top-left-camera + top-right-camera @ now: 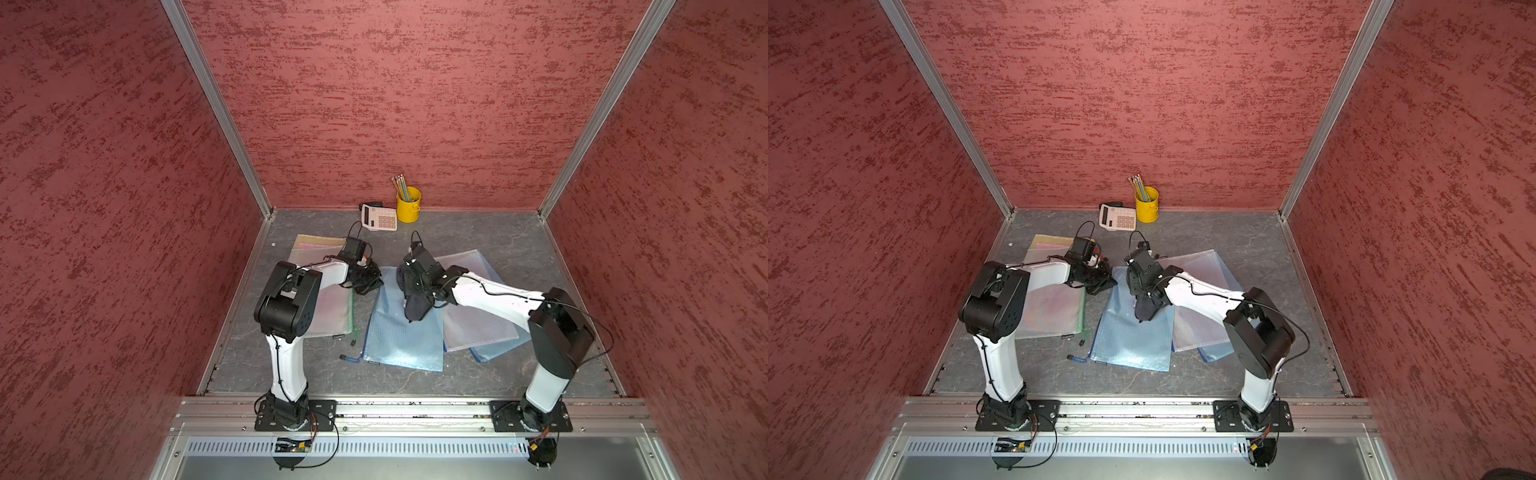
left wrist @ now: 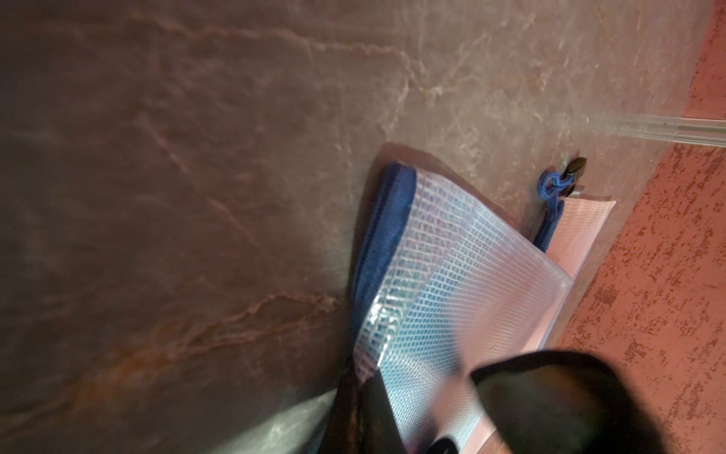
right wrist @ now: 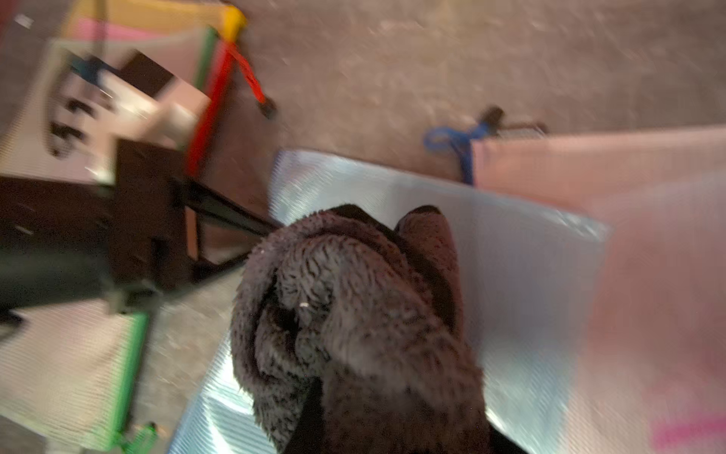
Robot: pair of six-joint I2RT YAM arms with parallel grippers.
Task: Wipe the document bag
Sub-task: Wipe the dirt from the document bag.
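The blue mesh document bag (image 1: 399, 332) (image 1: 1133, 336) lies flat mid-table in both top views. My left gripper (image 1: 371, 285) (image 2: 363, 412) is at its far left edge, jaws shut, pinching that edge beside the blue zip (image 2: 383, 236). My right gripper (image 1: 411, 289) is above the far half of the bag, shut on a dark grey fluffy cloth (image 1: 415, 309) (image 3: 353, 314). The cloth wraps over the fingers and hides them, and it hangs bunched over the bag. The right wrist view is blurred.
A clear, green-edged bag (image 1: 332, 311) lies under the left arm, over yellow and pink ones. Overlapping clear and blue bags (image 1: 478, 324) lie under the right arm. A calculator (image 1: 379, 217) and a yellow pencil cup (image 1: 408, 204) stand by the back wall. Red walls enclose three sides.
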